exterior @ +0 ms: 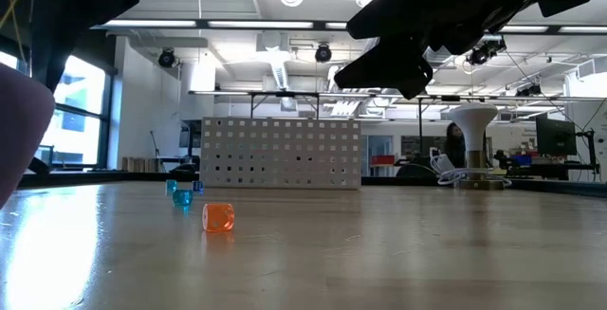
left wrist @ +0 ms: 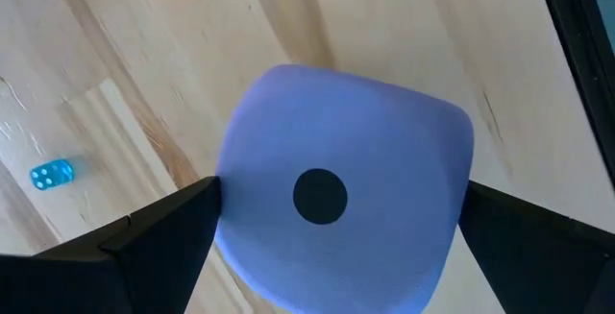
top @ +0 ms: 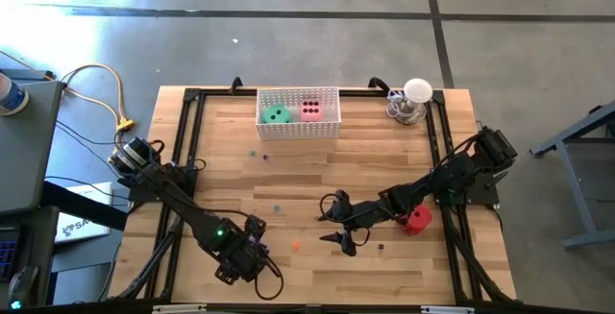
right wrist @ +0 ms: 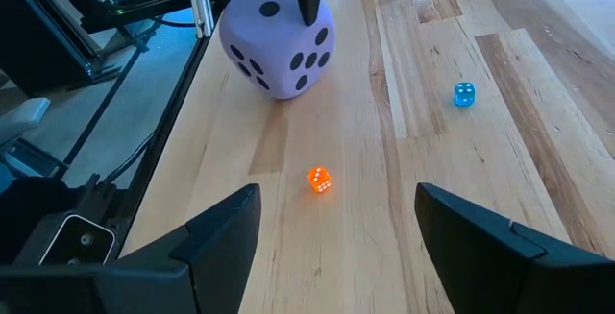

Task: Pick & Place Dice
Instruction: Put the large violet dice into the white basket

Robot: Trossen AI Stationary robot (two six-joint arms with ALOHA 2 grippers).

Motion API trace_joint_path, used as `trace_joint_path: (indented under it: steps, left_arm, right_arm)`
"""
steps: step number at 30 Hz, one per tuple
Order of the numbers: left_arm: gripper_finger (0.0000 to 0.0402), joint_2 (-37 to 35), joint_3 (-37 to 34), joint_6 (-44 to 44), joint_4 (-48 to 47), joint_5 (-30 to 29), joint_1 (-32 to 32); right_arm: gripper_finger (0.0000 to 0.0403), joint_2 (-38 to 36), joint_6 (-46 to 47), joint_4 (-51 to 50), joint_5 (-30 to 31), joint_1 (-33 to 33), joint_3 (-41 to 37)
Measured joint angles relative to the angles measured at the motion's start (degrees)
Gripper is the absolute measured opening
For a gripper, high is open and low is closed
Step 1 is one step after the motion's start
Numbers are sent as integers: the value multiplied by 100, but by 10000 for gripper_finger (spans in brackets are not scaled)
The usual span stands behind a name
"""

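- left gripper clamps the purple die at the table's near edge.
- right gripper hangs spread apart mid-table.
- green die and pink die sit in the basket; red die lies under the right arm.

The left arm reaches from the table's left edge toward the front edge, its left gripper low there with fingers clamped on the purple die. The right arm stretches from the right edge toward the table's middle, its right gripper spread wide, holding nothing.
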Motion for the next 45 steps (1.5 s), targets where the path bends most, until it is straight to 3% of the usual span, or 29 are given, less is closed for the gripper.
trace_joint_path:
  steps: [11, 20, 32, 45]
  left_arm:
    - [400, 559, 20, -247, 137, -27, 0]
    - [400, 620, 0, -535, 887, -342, 17]
    - [400, 804, 2, -671, 1108, -431, 60]
    - [400, 1017, -232, -549, 1772, 37, 173]
  right_arm:
    - [268, 0, 4, 2, 0, 0, 0]
    - [268, 0, 13, 19, 0, 2, 0]
    - [268, 0, 13, 19, 0, 2, 0]
    - [268, 0, 15, 7, 0, 2, 0]
